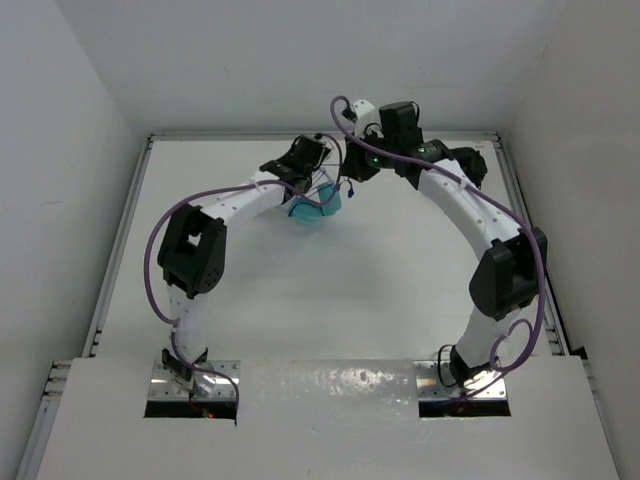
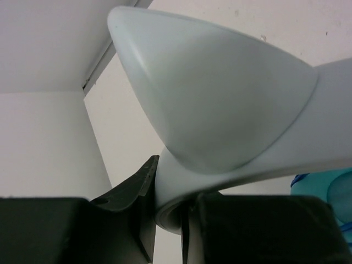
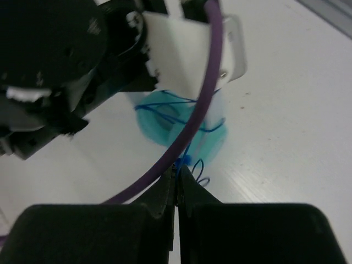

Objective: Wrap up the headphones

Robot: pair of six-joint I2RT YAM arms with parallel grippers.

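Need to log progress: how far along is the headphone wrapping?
Done: a few turns of blue cable cross the teal ear cups. In hand: left gripper clamps the pale band of the headphones; right gripper pinches the cable. Left: winding the loose end it holds, apparently.

The table (image 1: 340,290) was a plain white top with metal rails (image 1: 110,282) along its sides. The left arm's base (image 1: 188,372) and right arm's base (image 1: 462,370) stood at its near edge. Teal headphones (image 1: 315,208) were toward the far middle; whether they touched it was unclear.
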